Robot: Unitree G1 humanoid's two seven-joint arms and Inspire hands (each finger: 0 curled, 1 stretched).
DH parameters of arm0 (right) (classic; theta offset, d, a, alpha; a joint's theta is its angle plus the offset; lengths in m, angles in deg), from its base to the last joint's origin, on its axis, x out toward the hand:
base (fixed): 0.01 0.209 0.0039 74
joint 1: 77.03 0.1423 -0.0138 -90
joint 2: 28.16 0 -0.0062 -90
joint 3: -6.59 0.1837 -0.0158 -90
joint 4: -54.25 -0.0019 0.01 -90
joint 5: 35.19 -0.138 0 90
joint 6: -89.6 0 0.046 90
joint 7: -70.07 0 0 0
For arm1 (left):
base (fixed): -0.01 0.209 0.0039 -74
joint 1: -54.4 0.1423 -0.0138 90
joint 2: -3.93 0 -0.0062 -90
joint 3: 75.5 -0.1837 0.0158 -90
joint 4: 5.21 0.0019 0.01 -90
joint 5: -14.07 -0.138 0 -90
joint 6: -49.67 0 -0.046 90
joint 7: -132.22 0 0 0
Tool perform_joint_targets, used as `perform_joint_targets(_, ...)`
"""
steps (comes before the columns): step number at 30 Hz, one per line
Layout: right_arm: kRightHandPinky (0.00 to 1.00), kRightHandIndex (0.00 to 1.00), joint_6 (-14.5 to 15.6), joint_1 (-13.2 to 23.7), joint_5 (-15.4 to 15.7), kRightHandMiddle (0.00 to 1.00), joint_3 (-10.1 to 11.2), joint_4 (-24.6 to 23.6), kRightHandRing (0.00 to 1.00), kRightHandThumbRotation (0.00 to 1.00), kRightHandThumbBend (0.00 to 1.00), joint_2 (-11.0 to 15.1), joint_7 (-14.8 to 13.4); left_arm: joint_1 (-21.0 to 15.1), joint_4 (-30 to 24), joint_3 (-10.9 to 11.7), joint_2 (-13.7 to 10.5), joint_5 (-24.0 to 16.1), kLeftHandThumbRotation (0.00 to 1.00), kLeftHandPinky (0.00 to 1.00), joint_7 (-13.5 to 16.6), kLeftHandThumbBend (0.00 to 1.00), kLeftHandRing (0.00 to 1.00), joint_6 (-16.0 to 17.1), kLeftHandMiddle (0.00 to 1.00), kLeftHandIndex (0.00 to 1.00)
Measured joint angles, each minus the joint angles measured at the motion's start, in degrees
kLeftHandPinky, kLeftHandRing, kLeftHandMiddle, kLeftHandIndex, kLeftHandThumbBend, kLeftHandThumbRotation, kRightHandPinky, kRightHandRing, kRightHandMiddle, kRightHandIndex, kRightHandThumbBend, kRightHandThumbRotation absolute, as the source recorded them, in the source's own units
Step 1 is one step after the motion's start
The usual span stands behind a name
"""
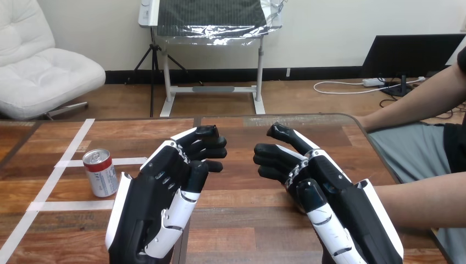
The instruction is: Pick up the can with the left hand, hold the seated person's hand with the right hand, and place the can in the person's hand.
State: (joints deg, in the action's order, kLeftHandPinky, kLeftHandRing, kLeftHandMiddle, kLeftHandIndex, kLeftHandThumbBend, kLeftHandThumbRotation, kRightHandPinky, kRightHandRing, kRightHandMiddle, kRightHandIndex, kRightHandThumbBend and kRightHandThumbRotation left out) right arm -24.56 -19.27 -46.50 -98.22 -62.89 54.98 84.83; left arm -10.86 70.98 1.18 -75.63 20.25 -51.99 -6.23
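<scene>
Head view: can [100, 172] stood upright on the bench [247, 220], left of frame, beside white tape lines [71, 204], clear of both hands. Left robot hand [159, 192] and right robot hand [329, 192] hung side by side at lower centre, fingers loosely spread, gripping nothing. Person's forearm [423, 206] lay at lower right, its end hidden behind the right robot hand.

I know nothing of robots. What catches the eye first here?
Two black-and-white robot hands, the left hand and right hand, hang mid-view over the wooden table, facing each other, fingers relaxed, holding nothing. A red-and-white can stands upright at the left, and a person's forearm reaches in at the right edge.
</scene>
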Motion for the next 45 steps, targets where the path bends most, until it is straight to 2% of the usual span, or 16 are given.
perform_joint_targets(31, 0.84, 0.86, 0.29, -0.04, -0.12, 0.79, 0.01, -0.81, 0.82, 0.68, 0.45, 0.01, -0.11, -0.01, 0.0, 0.08, 0.01, -0.76, 0.65, 0.63, 0.35, 0.45, 0.69, 0.01, 0.7, 0.71)
perform_joint_targets(36, 0.83, 0.86, 0.29, -0.04, -0.11, 0.79, 0.01, -0.81, 0.81, 0.68, 0.45, 0.01, -0.13, -0.06, 0.0, 0.57, -0.03, -2.91, 0.68, 0.67, 1.02, 0.49, 0.72, 0.04, 0.72, 0.73)
perform_joint_targets(39, 0.82, 0.86, 0.29, -0.04, -0.11, 0.79, 0.01, -0.81, 0.81, 0.68, 0.45, 0.0, -0.13, -0.16, 0.0, 1.18, -0.07, -5.1, 0.69, 0.7, 1.68, 0.56, 0.74, 0.0, 0.74, 0.75)
perform_joint_targets(41, 0.82, 0.86, 0.29, -0.04, -0.11, 0.79, 0.01, -0.81, 0.81, 0.68, 0.45, 0.0, -0.13, -0.28, 0.0, 1.74, -0.08, -6.97, 0.69, 0.69, 2.42, 0.6, 0.74, -0.15, 0.74, 0.74)
perform_joint_targets(45, 0.81, 0.86, 0.29, -0.04, -0.12, 0.79, 0.03, -0.81, 0.81, 0.68, 0.45, 0.01, -0.12, -0.84, 0.01, 3.31, -0.08, -10.68, 0.68, 0.68, 4.1, 0.62, 0.74, -0.68, 0.74, 0.74)
